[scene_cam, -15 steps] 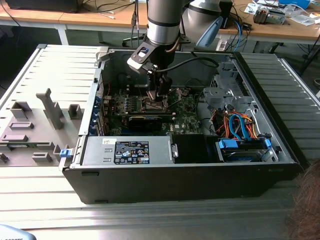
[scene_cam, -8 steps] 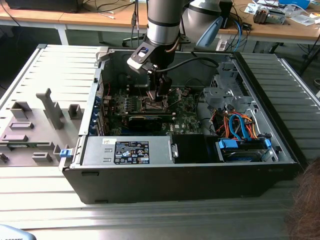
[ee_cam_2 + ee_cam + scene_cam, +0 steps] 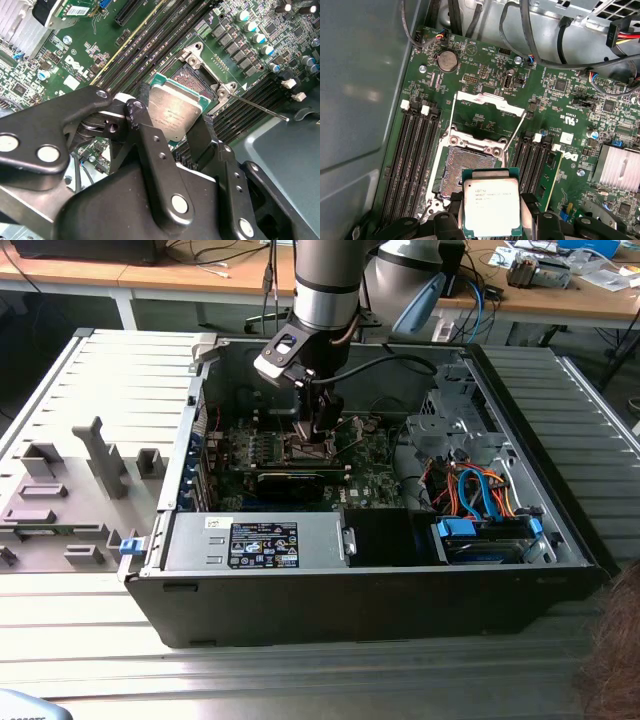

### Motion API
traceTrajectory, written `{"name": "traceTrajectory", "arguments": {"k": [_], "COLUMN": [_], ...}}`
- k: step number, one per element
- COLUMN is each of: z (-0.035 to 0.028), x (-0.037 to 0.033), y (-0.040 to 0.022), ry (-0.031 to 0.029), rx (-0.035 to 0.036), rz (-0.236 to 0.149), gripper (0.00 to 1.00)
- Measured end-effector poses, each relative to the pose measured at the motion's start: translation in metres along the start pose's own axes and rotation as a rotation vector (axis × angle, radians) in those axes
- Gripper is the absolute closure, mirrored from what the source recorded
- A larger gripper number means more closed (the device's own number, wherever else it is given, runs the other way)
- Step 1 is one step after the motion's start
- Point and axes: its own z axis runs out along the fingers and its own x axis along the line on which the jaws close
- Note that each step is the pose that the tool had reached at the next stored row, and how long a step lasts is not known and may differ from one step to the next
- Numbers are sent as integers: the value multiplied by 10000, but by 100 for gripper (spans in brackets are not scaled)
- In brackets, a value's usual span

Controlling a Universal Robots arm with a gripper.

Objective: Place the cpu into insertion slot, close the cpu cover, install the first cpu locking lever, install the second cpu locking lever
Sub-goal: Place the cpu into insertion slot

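The tool (image 3: 170,120) grips the cpu (image 3: 491,202) by opposite edges, flat just above the insertion slot (image 3: 465,167) — the cpu cover (image 3: 492,102) stands open, so the socket is reachable.

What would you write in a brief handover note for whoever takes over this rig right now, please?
Gripper: fingers shut on the chip, inside the computer case.
Chip: held above the board, overlapping one edge of the socket in both wrist views; not seated.
Cover: swung open, clear of the socket. A lever beside it is unlatched.
Done: chip picked up and brought to the socket.
Left: seating the chip, closing the cover, latching both levers.
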Motion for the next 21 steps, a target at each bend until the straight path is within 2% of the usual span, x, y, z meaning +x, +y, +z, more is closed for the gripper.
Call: {"name": "traceTrajectory", "arguments": {"k": [21], "z": [2], "x": [0], "y": [0], "ry": [7], "rx": [6], "rz": [167], "gripper": [45]}}
